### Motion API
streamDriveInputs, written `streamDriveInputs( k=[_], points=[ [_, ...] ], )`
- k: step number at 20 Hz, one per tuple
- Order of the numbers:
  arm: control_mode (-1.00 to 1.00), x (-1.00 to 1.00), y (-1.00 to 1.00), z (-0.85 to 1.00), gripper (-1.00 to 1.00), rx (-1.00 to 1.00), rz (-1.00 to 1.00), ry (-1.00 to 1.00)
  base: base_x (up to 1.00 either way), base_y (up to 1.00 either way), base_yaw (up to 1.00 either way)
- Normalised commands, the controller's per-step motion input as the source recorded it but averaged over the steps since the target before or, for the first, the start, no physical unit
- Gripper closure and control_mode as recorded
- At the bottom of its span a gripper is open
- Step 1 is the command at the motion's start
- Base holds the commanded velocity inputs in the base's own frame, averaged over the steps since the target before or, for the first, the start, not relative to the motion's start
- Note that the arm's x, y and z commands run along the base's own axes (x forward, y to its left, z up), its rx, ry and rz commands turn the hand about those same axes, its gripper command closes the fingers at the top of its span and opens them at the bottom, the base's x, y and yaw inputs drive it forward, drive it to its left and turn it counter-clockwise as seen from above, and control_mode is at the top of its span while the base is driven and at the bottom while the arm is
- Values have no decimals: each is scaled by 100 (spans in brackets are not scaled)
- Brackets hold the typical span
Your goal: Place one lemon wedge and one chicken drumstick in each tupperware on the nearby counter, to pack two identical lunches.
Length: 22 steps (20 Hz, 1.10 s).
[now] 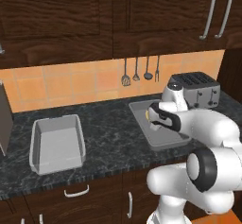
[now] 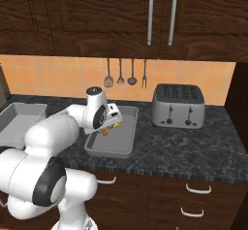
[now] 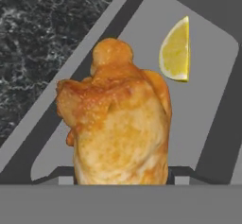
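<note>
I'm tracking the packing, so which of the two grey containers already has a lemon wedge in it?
The right tupperware, nearer the toaster: a yellow lemon wedge lies inside, under the gripper holding a drumstick. The left tupperware looks empty.

Silver toaster (image 2: 177, 106), 4 hanging utensils (image 2: 125, 73)

In the hand view the chicken drumstick (image 3: 120, 124) rises straight ahead of the gripper (image 3: 120, 178) and hides its fingertips, so where they meet the meat cannot be made out, and its lower end is hidden behind the gripper body at the bottom edge. The tupperware (image 3: 212, 109) beneath it runs out of the picture. From the left base view the arm hides the drumstick and much of that container (image 1: 142, 116). From the right base view the drumstick (image 2: 104, 131) is a tiny orange speck.
</note>
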Motion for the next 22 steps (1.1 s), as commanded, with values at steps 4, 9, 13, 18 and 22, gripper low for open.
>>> streamDriveInputs(
  k=[4,9,13,18,22],
  points=[
    [-100,35,-1,-59,100,-5,9,0,0,0,0],
    [-100,34,-17,-37,100,0,7,0,0,0,0],
    [-100,39,-17,-34,-100,0,7,0,0,0,0],
    [-100,16,0,13,-100,0,0,0,0,0,0],
    [-100,-10,0,50,-100,0,0,0,0,0,0]
  ],
)
